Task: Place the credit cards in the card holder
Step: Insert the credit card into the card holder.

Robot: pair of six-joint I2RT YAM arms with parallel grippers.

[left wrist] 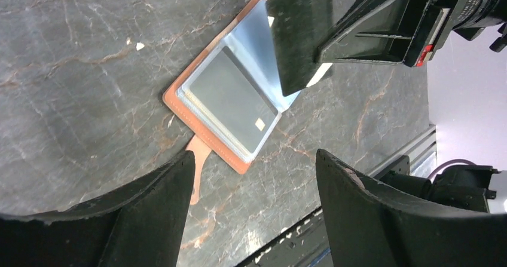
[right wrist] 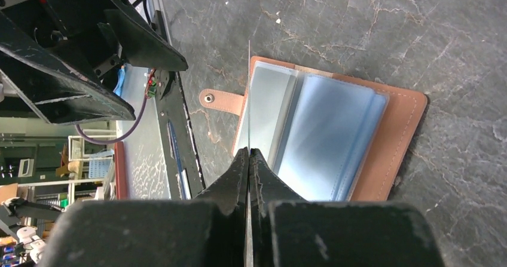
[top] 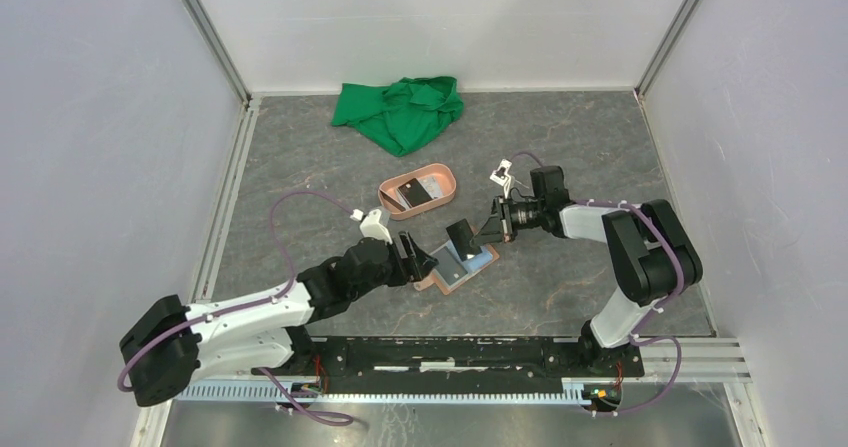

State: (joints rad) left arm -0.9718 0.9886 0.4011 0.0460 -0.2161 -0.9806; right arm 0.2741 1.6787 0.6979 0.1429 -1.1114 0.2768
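right gripper (right wrist: 248,155) pinching card (left wrist: 299,34) | left gripper (left wrist: 254,158) spread wide, empty | best: tilt card flatter, feed edge into wallet (right wrist: 400,141) slowly

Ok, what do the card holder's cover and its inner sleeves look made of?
Card holder cover: tan leather or imitation, matte, with stitching along the edge. Inner sleeves: soft clear plastic, probably, glossy; glare runs across them and a dark card shows through.

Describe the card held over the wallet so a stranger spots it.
On the grey table lies the open tan card holder. Above it the right gripper pinches a dark card by its edge. Unlike the sleeved card below, it is airborne.
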